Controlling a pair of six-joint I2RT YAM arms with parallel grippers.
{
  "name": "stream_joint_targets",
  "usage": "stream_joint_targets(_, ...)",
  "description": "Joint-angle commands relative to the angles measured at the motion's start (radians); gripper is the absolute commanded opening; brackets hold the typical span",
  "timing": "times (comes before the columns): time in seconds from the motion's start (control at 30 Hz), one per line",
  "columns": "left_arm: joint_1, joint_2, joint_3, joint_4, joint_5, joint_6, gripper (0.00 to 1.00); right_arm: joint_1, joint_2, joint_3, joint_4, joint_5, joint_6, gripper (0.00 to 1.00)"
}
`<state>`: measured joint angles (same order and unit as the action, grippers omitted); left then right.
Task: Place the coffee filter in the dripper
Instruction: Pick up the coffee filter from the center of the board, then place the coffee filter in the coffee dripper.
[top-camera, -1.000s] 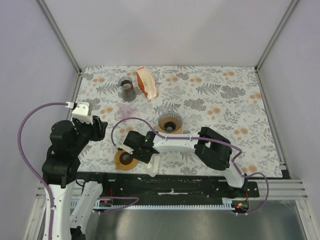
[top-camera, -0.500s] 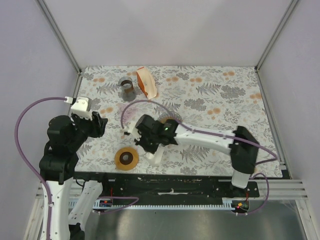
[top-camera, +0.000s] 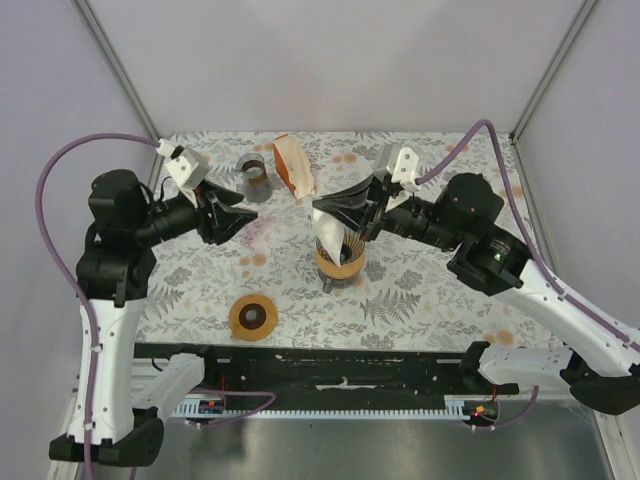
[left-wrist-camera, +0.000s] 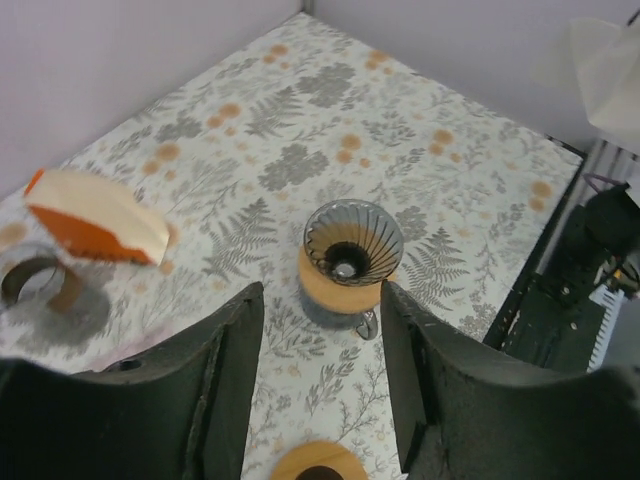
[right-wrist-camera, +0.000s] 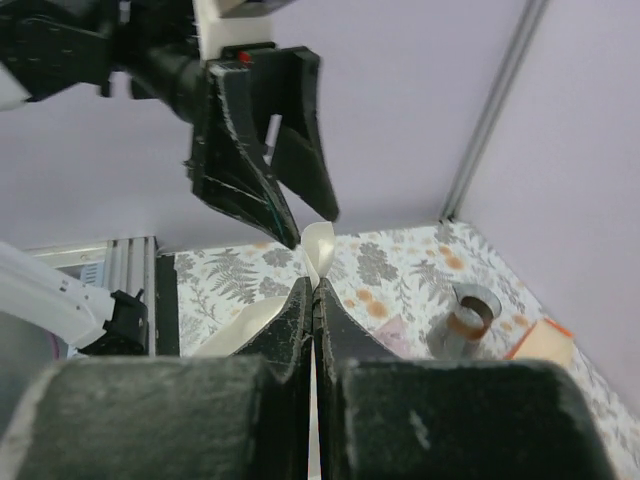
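Coffee filter hangs pinched in right hand (jaws closed) over dripper.

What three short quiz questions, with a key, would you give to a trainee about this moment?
1. True or false: the right gripper is shut on the coffee filter.
2. Which gripper is open? A) left gripper B) right gripper C) neither
3. Fill in: seen from the left wrist, the dripper is ____.
Key: 1 true; 2 A; 3 empty.
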<state>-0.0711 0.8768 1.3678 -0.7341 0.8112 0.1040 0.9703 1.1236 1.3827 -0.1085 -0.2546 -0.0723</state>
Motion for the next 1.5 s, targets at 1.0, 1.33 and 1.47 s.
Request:
stream_joint_targets(1.0,-0.506,0.323,0.345,-0.096,0.077,0.617,0.66,-0.301,0.126,0.206,0.142,-0.952,0.041,0.0)
stream_joint_targets(1.33,-0.576,0.309,0.356,-0.099,0.108,0.671,0.7,-0.3,0.191,0.214,0.426,-1.144,0.301,0.0)
stream_joint_targets(1.47,-0.63,0.329,0.375,-0.097,0.095,0.694,0.72,-0.294,0.217,0.211,0.523,-1.144,0.385,0.0)
